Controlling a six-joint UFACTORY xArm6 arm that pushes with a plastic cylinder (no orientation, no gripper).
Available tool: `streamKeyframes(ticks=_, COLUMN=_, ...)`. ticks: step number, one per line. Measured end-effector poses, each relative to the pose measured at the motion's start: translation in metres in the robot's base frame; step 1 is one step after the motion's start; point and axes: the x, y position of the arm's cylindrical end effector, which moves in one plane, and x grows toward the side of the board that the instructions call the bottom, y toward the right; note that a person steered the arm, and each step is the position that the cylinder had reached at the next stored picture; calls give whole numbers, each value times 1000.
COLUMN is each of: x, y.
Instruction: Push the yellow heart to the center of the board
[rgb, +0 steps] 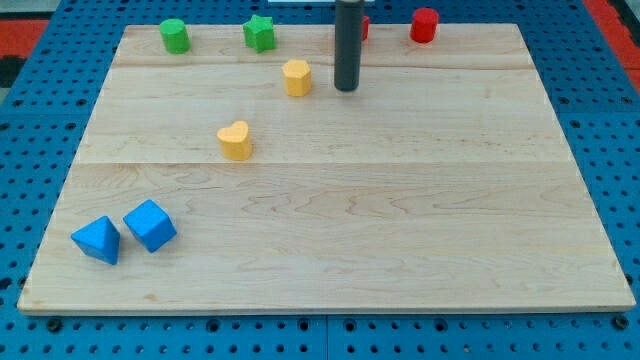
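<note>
The yellow heart (235, 140) lies on the wooden board (400, 220), left of the middle. My tip (346, 88) rests on the board near the view's top, well to the right of and above the heart. A yellow hexagon-like block (296, 77) sits just left of my tip, apart from it.
A green cylinder (174, 35) and a green star (259, 33) stand along the top edge. A red cylinder (424, 25) is at the top right; another red block (364, 27) is mostly hidden behind the rod. Two blue blocks (97, 240) (150, 225) lie at the bottom left.
</note>
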Motion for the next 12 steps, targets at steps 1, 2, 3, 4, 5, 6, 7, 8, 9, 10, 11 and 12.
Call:
streamKeyframes(ticks=1, x=89, y=-3)
streamKeyframes(ticks=2, x=138, y=-45)
streamKeyframes(ticks=3, x=139, y=-120)
streamKeyframes(ticks=4, x=128, y=-187)
streamKeyframes(ticks=5, x=90, y=-189)
streamKeyframes(ticks=6, x=77, y=-166)
streamKeyframes(ticks=7, x=81, y=-102)
streamKeyframes(ticks=8, x=78, y=-101)
streamKeyframes(ticks=9, x=132, y=-75)
streamKeyframes(ticks=10, x=182, y=-29)
streamKeyframes(ticks=11, x=241, y=-53)
streamKeyframes(ticks=12, x=279, y=-105)
